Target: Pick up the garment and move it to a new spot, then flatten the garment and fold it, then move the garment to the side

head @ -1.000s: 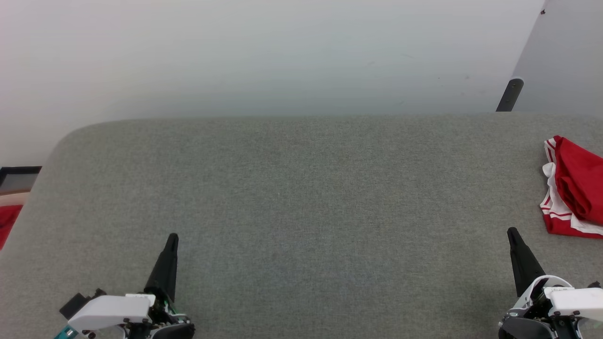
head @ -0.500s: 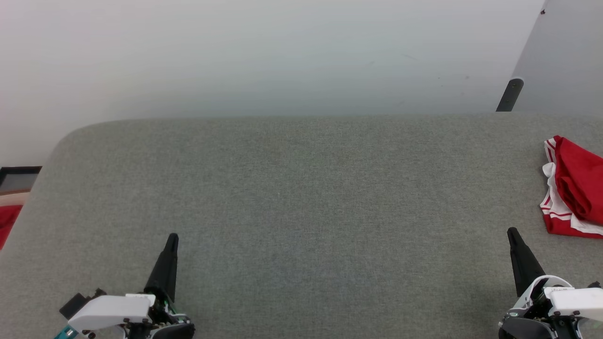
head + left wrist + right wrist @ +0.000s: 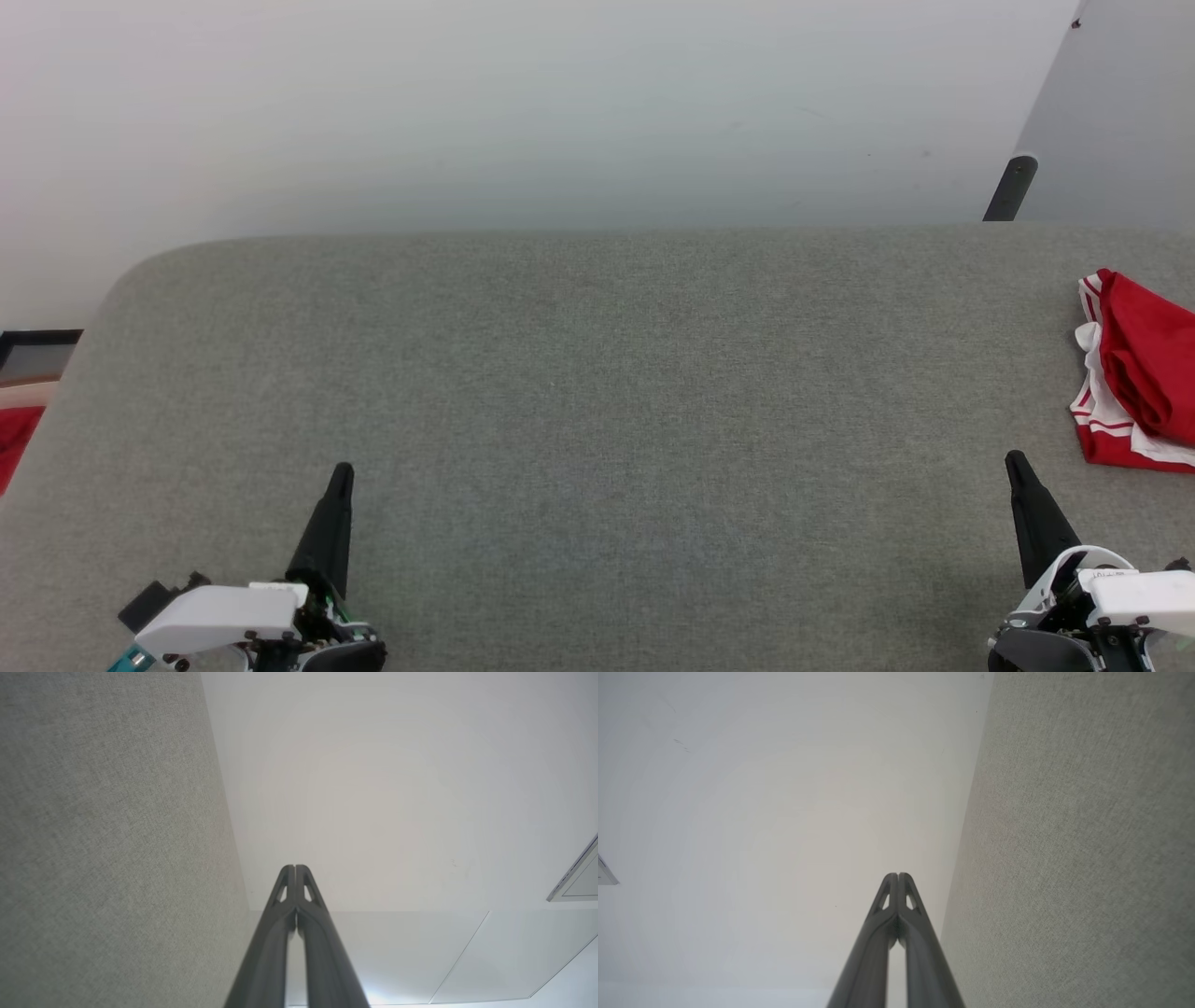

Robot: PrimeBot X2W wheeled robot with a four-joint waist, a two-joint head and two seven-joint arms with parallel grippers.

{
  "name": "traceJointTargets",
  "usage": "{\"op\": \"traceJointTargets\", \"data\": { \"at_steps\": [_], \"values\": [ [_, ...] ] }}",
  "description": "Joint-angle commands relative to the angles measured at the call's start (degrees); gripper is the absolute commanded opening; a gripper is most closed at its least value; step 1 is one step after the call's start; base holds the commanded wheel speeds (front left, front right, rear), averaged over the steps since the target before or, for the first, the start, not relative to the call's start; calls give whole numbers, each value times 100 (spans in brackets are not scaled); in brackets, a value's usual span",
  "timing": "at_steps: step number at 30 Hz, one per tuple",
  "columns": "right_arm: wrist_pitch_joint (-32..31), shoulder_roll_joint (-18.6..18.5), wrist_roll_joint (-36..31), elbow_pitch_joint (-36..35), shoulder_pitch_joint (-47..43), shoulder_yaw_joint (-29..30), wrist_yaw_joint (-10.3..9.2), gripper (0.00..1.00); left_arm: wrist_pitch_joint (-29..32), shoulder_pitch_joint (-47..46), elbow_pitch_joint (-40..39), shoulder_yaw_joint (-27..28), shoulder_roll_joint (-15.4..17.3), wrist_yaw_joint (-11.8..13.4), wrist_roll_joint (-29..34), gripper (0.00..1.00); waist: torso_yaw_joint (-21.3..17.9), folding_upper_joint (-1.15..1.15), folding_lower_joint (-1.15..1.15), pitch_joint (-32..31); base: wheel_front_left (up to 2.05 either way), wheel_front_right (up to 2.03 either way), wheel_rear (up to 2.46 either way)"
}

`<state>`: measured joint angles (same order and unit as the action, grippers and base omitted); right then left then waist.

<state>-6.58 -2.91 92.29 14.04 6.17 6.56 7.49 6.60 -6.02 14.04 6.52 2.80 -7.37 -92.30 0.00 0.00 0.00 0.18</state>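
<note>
Heads up: your red jersey-style shirt with white, red-striped sleeves (image 3: 1134,373) sits folded at the far right edge of the frame on the grey fabric-covered table (image 3: 597,373). The left gripper (image 3: 343,469) at lower left and the right gripper (image 3: 1015,459) at lower right both have fingers pressed together, holding nothing. I'd open the right one wide, then pinch a thick fold, not just trim.

Bare indoor test room, lab-like rather than domestic. Indicated by:
- wide table (image 3: 597,392) covered edge to edge in grey cloth, rounded at the corner
- plain pale surface (image 3: 560,112) beyond it, wall or floor not distinguishable
- dark post (image 3: 1011,187) beside a grey panel (image 3: 1120,121)
- white seamed panels (image 3: 373,952) in the left wrist view
</note>
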Motion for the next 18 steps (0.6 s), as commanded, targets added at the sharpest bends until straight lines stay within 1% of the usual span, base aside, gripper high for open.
{"op": "traceJointTargets", "data": {
  "at_steps": [1, 18],
  "values": [
    [-12, 16, 23, -11, 21, 0, 0, 0, 10, -50, 5, 9, 2, -23, -19, 0, 0, 0, 0, 0, 0, 0, 0],
    [-12, 16, 24, -11, 21, -1, 0, 0, 10, -50, 5, 9, 2, -23, -19, 0, 0, 0, 0, 0, 0, 0, 0]
  ]
}}
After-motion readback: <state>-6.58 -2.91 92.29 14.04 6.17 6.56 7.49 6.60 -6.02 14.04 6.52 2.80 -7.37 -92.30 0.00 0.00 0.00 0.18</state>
